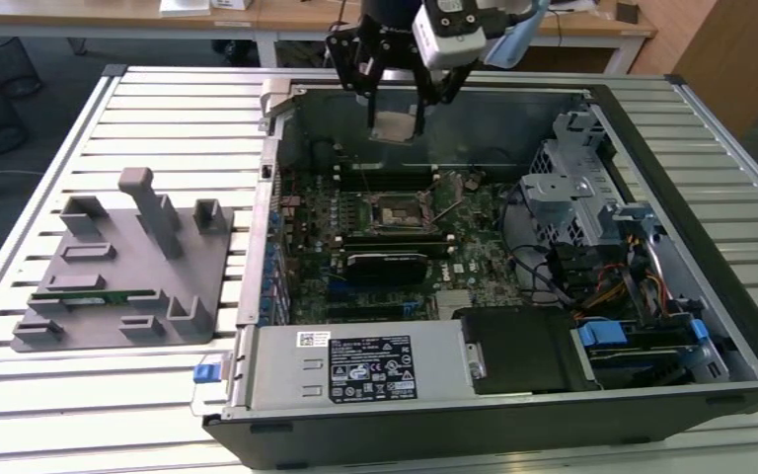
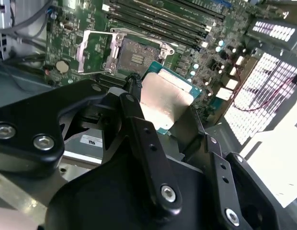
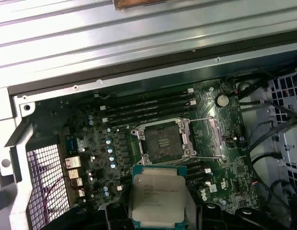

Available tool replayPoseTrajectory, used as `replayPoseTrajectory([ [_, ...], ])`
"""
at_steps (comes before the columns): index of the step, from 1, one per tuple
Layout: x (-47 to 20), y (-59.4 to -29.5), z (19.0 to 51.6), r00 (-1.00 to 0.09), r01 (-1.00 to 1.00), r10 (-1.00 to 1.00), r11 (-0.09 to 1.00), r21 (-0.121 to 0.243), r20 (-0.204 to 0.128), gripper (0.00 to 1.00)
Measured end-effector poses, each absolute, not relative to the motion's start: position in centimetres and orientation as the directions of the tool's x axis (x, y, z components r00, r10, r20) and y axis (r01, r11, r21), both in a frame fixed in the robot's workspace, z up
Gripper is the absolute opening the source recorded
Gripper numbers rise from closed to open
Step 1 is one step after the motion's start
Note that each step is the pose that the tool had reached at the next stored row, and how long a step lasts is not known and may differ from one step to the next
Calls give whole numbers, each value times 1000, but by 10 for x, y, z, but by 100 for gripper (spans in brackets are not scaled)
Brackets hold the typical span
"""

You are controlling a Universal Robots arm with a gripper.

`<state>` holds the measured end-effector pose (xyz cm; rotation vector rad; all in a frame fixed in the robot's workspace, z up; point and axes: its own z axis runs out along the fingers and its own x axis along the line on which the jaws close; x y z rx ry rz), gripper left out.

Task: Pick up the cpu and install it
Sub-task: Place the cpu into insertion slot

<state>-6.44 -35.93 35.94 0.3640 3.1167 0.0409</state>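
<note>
Silver-topped, the cpu (image 3: pixel 158 194) hangs clamped flat between the fingers (image 2: pixel 139 127) above the open case (image 1: pixel 511 425), clear of the bare socket (image 3: pixel 163 141); by my judgement it needs squaring to the socket frame and a level, unforced descent.

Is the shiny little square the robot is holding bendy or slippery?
The cpu is probably stiff: it sits flat in the gripper, held only at its edges, without sagging. Its shiny metal top looks smooth, so it is likely slippery. It looks thin and small, so it is probably light.
</note>
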Motion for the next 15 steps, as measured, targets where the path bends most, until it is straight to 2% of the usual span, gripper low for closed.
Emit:
replayPoseTrajectory([
  [15, -64, -359, 354, -884, 468, 468, 883, 24, -1, 53],
])
